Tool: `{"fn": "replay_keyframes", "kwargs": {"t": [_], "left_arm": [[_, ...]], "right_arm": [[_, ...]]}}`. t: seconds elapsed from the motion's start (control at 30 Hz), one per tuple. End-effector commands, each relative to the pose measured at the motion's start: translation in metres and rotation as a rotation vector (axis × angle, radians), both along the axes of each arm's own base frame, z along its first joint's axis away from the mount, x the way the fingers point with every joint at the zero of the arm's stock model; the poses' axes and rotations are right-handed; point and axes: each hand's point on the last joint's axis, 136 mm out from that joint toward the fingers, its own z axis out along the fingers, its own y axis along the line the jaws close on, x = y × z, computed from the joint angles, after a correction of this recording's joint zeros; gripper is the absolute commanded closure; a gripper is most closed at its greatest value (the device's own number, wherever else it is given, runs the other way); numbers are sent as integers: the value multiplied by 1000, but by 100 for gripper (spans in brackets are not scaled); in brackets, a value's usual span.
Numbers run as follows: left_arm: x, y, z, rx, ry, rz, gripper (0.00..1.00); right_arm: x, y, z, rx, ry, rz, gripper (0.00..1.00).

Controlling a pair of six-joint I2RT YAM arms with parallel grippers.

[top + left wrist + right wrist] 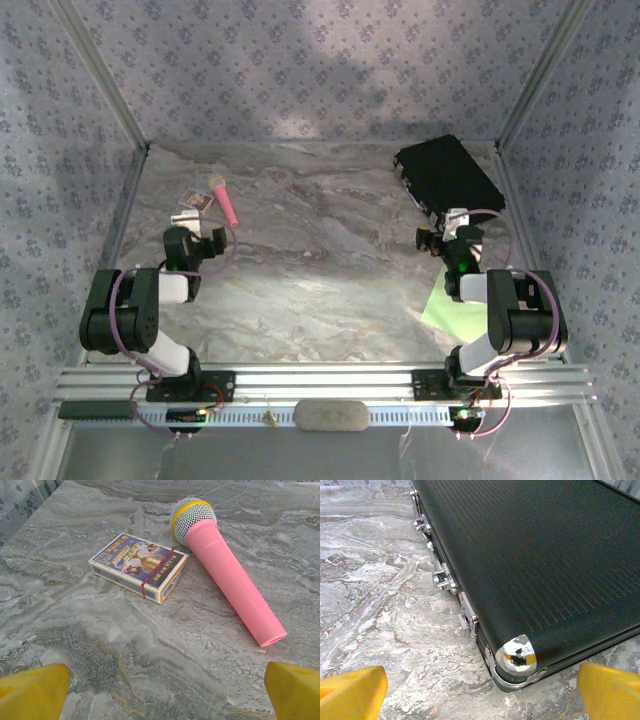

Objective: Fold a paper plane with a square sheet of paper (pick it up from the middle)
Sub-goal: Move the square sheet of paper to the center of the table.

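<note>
The square sheet of paper (452,312) is lime-green and lies flat on the marble table at the near right, partly covered by my right arm. My right gripper (436,238) hovers beyond the sheet, apart from it. In the right wrist view its yellow fingertips (351,694) stand wide apart, and the right gripper (482,696) is open over bare marble. My left gripper (212,240) is at the left side of the table. In the left wrist view the left gripper (162,695) is open with nothing between its yellow fingertips (295,692).
A black case (450,178) with chrome latches lies at the back right, its corner (519,655) just ahead of my right fingers. A pink microphone (230,575) and a banded card box (139,566) lie ahead of my left gripper. Patterned walls enclose the table (320,270).
</note>
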Motion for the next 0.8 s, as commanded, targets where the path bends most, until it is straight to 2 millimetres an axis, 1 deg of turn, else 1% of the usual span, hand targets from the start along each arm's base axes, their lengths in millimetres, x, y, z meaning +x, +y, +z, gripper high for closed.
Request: {"fn": "replay_keyframes", "kwargs": {"t": [0.0, 0.3, 0.37, 0.43, 0.53, 0.6, 0.7, 0.77], "left_arm": [[8, -1, 10, -1, -26, -13, 0], [7, -1, 10, 0, -28, -13, 0], [7, -7, 9, -2, -29, -49, 0], [4, -15, 12, -5, -47, -103, 1], [-1, -23, 15, 0, -72, -153, 2], [-5, -25, 22, 6, -96, -158, 2], [-8, -26, 36, 0, -93, -158, 2], [-10, -23, 44, -30, -50, -133, 1]], "right_arm": [[3, 0, 2, 11, -4, 8, 1], [4, 0, 3, -3, -9, -2, 1], [2, 1, 3, -16, -15, -7, 1], [2, 10, 4, 6, -21, 66, 1], [0, 11, 4, 16, -21, 81, 1], [-2, 15, 5, -4, -33, 88, 1], [-5, 19, 14, -21, -46, 102, 1], [-4, 18, 25, -8, -6, 94, 1]]}}
